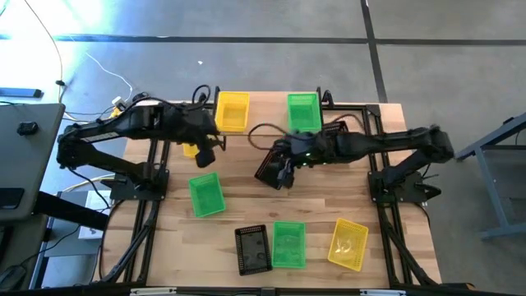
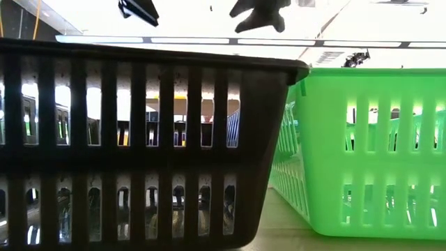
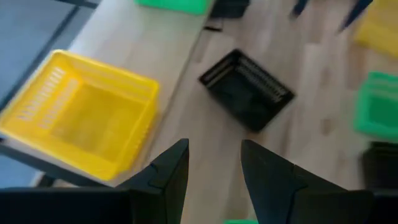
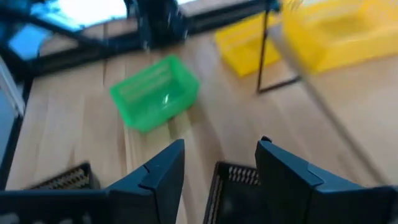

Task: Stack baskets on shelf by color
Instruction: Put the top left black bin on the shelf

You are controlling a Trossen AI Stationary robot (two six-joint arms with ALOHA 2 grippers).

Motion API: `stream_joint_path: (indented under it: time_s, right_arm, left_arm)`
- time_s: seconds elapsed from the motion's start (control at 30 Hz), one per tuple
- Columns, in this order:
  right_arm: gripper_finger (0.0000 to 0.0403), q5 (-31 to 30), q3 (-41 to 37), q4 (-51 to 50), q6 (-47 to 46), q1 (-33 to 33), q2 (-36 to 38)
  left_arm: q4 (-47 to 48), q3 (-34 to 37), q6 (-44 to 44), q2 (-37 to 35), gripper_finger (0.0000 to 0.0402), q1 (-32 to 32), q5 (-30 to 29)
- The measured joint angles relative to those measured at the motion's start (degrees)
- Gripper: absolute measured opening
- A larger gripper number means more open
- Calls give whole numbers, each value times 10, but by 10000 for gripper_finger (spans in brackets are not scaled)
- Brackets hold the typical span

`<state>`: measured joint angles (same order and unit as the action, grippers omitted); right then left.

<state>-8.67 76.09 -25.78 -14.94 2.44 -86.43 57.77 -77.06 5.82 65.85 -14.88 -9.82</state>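
Note:
The shelf (image 1: 267, 122) stands at the table's far edge with a yellow basket (image 1: 232, 111) and a green basket (image 1: 303, 111) on its top. My left gripper (image 3: 214, 163) is open, raised over the table beside the shelved yellow basket (image 3: 81, 118). My right gripper (image 4: 217, 165) is open at mid-table, with its fingers over a black basket (image 1: 267, 168), whose rim (image 4: 239, 177) shows between them. That black basket (image 3: 245, 89) sits turned at an angle on the table. Another yellow basket (image 1: 191, 150) lies partly under the left arm. My right gripper is well above the black basket's rim (image 4: 239, 177) with open fingers clear of it.
A green basket (image 1: 205, 195) lies left of centre. Along the near edge sit a black basket (image 1: 252, 248), a green basket (image 1: 288, 244) and a yellow basket (image 1: 348, 243); the first two fill the low view (image 2: 139, 153). Something black (image 1: 333, 129) sits by the shelf's right end.

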Motion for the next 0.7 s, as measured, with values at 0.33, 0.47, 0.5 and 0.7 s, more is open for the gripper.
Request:
stream_joint_path:
  time_s: [0.33, 0.47, 0.5, 0.7]
  right_arm:
    - [178, 65, 0, -18, 5, 1, -110]
    - [178, 75, 0, -19, 4, 8, -145]
    - [178, 77, 0, -19, 4, 11, -153]
    - [178, 45, 0, -21, -14, 22, -190]
  left_arm:
    - [18, 0, 45, -15, 136, 42, 34]
    - [29, 0, 45, -15, 135, 50, 33]
    - [29, 0, 46, -15, 135, 50, 34]
    - [29, 0, 45, -15, 134, 50, 33]
